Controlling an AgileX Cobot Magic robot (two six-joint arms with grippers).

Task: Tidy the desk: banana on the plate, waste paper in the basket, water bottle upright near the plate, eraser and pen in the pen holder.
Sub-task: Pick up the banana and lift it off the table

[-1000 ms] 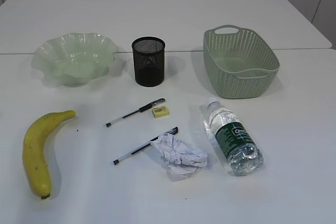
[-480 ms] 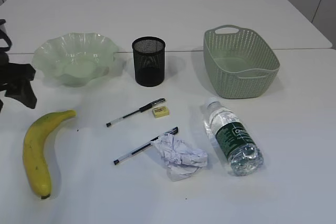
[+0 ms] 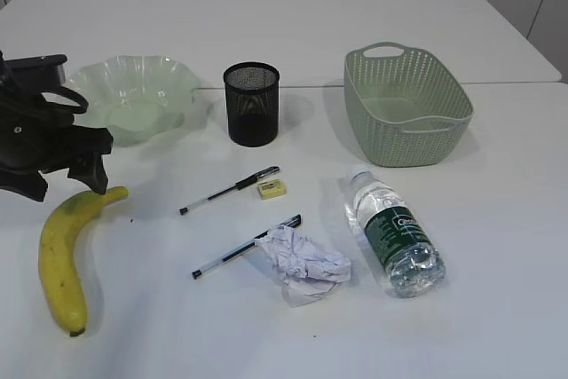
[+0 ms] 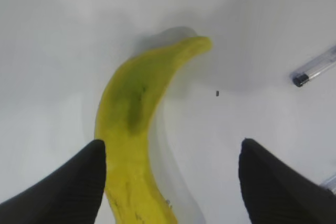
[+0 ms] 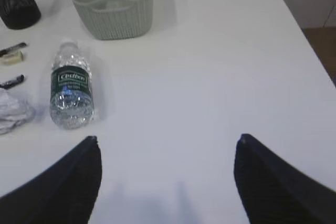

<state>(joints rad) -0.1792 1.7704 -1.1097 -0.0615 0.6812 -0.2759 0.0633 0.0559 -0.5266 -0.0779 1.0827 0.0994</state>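
Banana (image 4: 134, 145): long axis running lengthwise between the jaws, below them.
Left gripper (image 4: 170, 182): nearer arm, jaws spread, empty.
Right gripper (image 5: 167, 179): jaws spread, empty, over bare surface (image 5: 210, 66).

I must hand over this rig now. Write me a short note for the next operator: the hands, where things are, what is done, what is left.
Left hand: open, above the banana, not gripping it.
Right hand: open, empty, over bare desk right of the water bottle.
Plate, pen holder and basket: all empty at the back.
Bottle lying on its side; two pens, eraser and waste paper lie mid-desk.
Done: nothing.
Left: everything, banana first.
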